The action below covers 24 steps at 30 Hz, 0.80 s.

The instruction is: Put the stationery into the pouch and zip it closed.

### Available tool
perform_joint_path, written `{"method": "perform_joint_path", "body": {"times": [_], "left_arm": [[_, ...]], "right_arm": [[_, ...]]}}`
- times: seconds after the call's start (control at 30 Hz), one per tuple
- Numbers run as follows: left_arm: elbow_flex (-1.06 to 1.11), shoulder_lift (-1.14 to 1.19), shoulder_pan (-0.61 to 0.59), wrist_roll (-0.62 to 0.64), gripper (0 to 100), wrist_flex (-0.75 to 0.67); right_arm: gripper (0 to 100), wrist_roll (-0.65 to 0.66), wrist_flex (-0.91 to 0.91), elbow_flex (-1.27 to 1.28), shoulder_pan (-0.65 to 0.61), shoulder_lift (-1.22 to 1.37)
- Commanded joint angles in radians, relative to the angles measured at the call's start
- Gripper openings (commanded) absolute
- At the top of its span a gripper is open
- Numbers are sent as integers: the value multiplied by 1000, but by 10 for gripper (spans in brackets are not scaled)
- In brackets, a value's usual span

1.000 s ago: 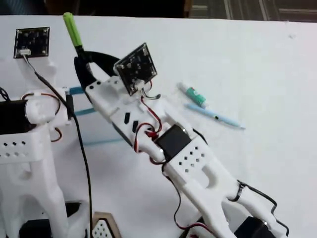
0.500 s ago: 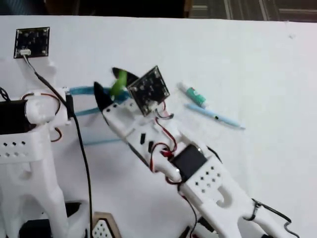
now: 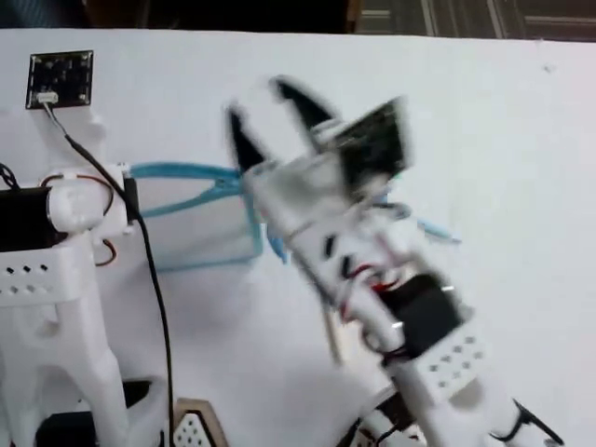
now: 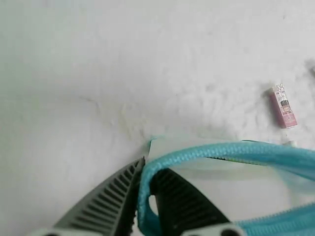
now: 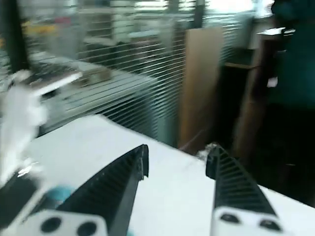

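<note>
While the left gripper (image 4: 145, 196) pinches the blue zip edge of the pouch (image 4: 221, 150), I can see its two dark fingers squeezed tight on that edge, one on each side. From the high view, the pouch (image 3: 200, 223) lies flat on the white table (image 3: 484, 112), just beside the left arm (image 3: 65, 279). It is see-through with a blue rim, and its mouth looks open. The right gripper (image 3: 259, 110) is up in the air above the far corner of the pouch. In its own wrist view the right gripper (image 5: 177, 182) has its fingers spread wide with nothing between them. A blue pen (image 3: 436, 230) lies on the table on the other side of the right arm, partly hidden by it. A small pink thing (image 4: 283, 105) lies on the table near the pouch but not touching it.
</note>
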Motion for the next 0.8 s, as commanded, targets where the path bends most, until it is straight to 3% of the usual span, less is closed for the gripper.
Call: {"method": "perform_joint_path", "body": {"times": [0.0,0.17,0.33,0.53,0.77], "left_arm": [[-11,10,-8,3,23,2],[-11,10,-8,3,23,2],[-9,10,-8,3,23,2],[-6,10,-8,3,23,2],[-5,12,-8,3,23,2]], "right_arm": [[192,6,147,-103,166,47],[191,12,435,-83,271,173],[191,72,633,44,236,341],[191,74,541,245,128,496],[191,74,306,377,134,616]]}}
